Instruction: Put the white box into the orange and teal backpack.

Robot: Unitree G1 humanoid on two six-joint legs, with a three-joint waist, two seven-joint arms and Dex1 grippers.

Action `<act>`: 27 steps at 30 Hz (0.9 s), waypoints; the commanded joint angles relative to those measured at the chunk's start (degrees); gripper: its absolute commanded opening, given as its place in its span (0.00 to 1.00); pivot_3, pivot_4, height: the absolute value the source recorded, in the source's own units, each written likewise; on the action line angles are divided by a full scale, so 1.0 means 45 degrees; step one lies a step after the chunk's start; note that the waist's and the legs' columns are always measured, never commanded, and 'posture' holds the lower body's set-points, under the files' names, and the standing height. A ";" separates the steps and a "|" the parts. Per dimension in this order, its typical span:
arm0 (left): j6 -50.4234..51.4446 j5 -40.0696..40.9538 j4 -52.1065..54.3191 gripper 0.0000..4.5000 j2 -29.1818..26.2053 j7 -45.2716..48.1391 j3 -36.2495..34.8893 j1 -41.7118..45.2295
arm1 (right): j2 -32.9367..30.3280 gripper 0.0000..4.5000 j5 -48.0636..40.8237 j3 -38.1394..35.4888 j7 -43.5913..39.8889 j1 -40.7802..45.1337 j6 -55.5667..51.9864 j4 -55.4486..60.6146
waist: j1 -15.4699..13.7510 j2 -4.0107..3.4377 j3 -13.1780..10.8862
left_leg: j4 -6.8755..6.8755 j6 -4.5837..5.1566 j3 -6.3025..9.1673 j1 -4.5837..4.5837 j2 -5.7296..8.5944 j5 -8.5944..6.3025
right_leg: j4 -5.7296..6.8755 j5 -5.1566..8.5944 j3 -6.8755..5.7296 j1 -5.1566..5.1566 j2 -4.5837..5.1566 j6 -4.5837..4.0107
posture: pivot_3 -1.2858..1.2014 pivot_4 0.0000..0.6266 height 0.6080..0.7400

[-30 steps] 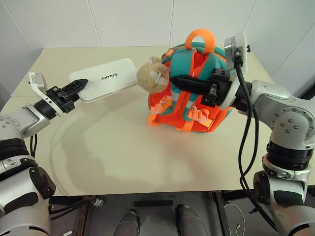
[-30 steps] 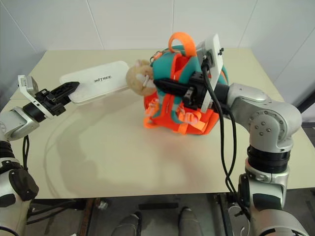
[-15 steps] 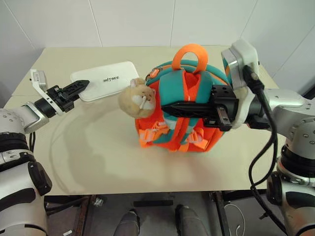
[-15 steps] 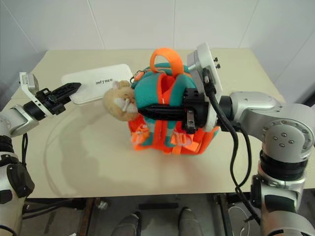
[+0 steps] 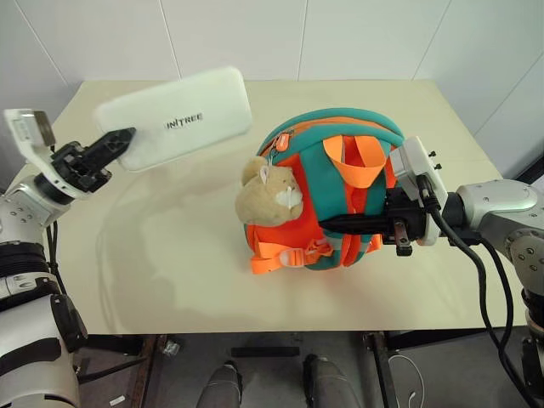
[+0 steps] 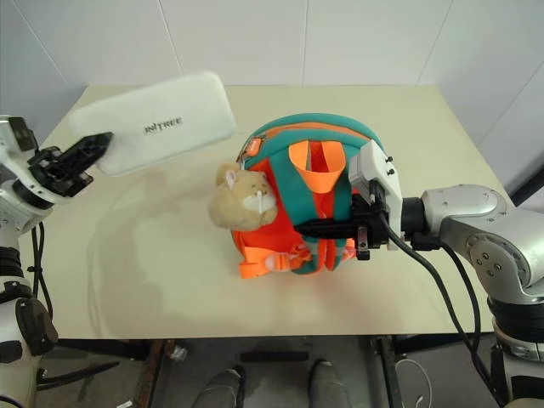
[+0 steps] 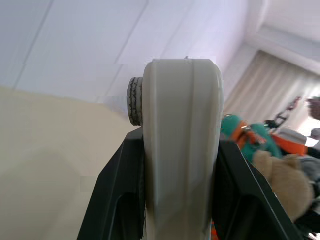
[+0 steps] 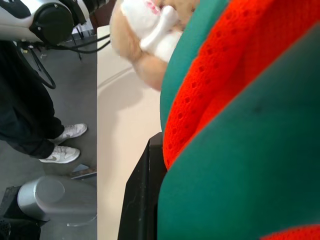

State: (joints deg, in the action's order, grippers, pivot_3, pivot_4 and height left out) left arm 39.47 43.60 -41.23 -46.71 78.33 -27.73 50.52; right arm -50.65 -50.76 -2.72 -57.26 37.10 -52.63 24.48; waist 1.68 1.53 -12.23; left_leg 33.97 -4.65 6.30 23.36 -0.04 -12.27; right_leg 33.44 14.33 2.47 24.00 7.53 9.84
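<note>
1. A beige rectangular table (image 5: pixel 170 255) stands against white walls.
2. The small rounded orange and teal backpack (image 5: pixel 340 161) sits near the table's middle, a tan plush animal toy (image 5: pixel 268 195) hanging on its side.
3. The left gripper (image 5: pixel 115 143) clamps one short end of the flat white plastic box (image 5: pixel 178 115), held tilted above the table.
4. The right gripper (image 5: pixel 340 223), fingers pinched narrow, grips the backpack's teal shoulder strap.
5. A person's white shoes (image 8: pixel 62 145) show on the floor.

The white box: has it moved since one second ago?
Yes. The white box has risen off the table; its far end now overlaps the back wall.
</note>
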 commanded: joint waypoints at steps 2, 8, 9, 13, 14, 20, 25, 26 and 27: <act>-0.0420 0.0740 0.0165 0.28 -0.0368 0.1422 -0.0735 0.0359 | -0.0126 0.00 0.0204 -0.0441 -0.0178 -0.0284 0.0507 -0.0036 | -0.0017 0.0000 0.0000 | 0.0006 0.0000 0.0001 -0.0001 0.0000 0.0000 | 0.0010 0.0001 0.0000 0.0000 0.0001 -0.0001 | 0.52 0.24 1.00; -0.0203 0.0762 0.0514 0.28 -0.0601 0.3030 -0.0066 0.0187 | -0.0012 0.00 0.0283 -0.0457 -0.0230 -0.0568 0.0825 -0.0286 | -0.0018 0.0002 0.0000 | 0.0028 0.0001 0.0002 -0.0003 0.0000 0.0001 | 0.0028 0.0000 0.0000 -0.0003 0.0000 -0.0001 | 0.52 0.24 1.00; -0.0204 0.0856 0.0700 0.28 -0.0679 0.3118 0.0172 0.0052 | 0.0020 0.00 0.0302 -0.0431 -0.0215 -0.0578 0.0858 -0.0302 | -0.0017 0.0001 0.0000 | 0.0029 0.0001 0.0003 -0.0003 0.0000 0.0001 | 0.0030 0.0000 0.0000 -0.0003 0.0000 -0.0002 | 0.52 0.24 1.00; 0.0028 0.1242 0.1639 0.28 -0.0792 0.3149 0.1050 -0.0237 | 0.0131 0.00 0.0364 -0.0367 -0.0149 -0.0538 0.0906 -0.0366 | -0.0016 0.0001 0.0000 | 0.0029 0.0002 0.0003 -0.0003 -0.0001 0.0001 | 0.0031 0.0000 0.0002 -0.0003 0.0000 -0.0002 | 0.52 0.24 1.00; 0.0160 0.1302 0.2018 0.28 -0.0732 0.3149 0.1229 -0.0237 | 0.0148 0.00 0.0388 -0.0358 -0.0146 -0.0526 0.0905 -0.0385 | -0.0016 0.0005 -0.0002 | 0.0029 0.0002 0.0003 -0.0004 0.0000 0.0001 | 0.0033 0.0001 0.0002 -0.0003 0.0000 -0.0003 | 0.52 0.24 1.00; 0.1226 0.1813 0.3930 0.28 -0.0382 0.2534 0.1625 -0.0109 | 0.0216 0.00 0.0531 -0.0336 -0.0102 -0.0561 0.0915 -0.0404 | -0.0015 0.0005 -0.0003 | 0.0030 0.0001 0.0004 -0.0004 -0.0001 0.0001 | 0.0037 0.0002 0.0002 -0.0003 -0.0001 -0.0004 | 0.52 0.24 1.00; 0.1281 0.1446 0.4458 0.28 -0.0503 0.2359 0.2075 -0.0220 | 0.0284 0.00 0.0622 -0.0318 -0.0034 -0.0556 0.0892 -0.0402 | 0.0005 0.0005 -0.0003 | 0.0030 0.0002 0.0003 -0.0009 -0.0002 0.0001 | 0.0041 0.0003 0.0005 -0.0003 -0.0002 -0.0007 | 0.52 0.24 1.00; 0.1151 0.1294 0.4455 0.28 -0.0543 0.2348 0.2172 -0.0218 | 0.0293 0.00 0.0652 -0.0310 -0.0040 -0.0545 0.0898 -0.0421 | 0.0003 0.0005 -0.0003 | 0.0030 0.0002 0.0004 -0.0010 -0.0001 0.0001 | 0.0043 0.0003 0.0005 -0.0003 -0.0003 -0.0007 | 0.52 0.24 1.00; 0.1019 0.1076 0.4462 0.28 -0.0628 0.2317 0.2307 -0.0249 | 0.0301 0.00 0.0659 -0.0320 -0.0034 -0.0540 0.0890 -0.0421 | 0.0000 0.0005 -0.0003 | 0.0030 0.0002 0.0003 -0.0010 -0.0002 0.0001 | 0.0043 0.0003 0.0005 -0.0003 -0.0003 -0.0008 | 0.52 0.24 1.00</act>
State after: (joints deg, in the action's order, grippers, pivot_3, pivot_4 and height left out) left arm 44.89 49.15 -23.49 -48.36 86.01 -18.38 48.88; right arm -49.67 -47.33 -2.78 -57.79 34.25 -49.56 21.99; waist 1.68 1.55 -12.24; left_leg 34.11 -4.64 6.31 23.32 -0.04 -12.26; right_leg 33.64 14.34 2.49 23.99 7.52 9.81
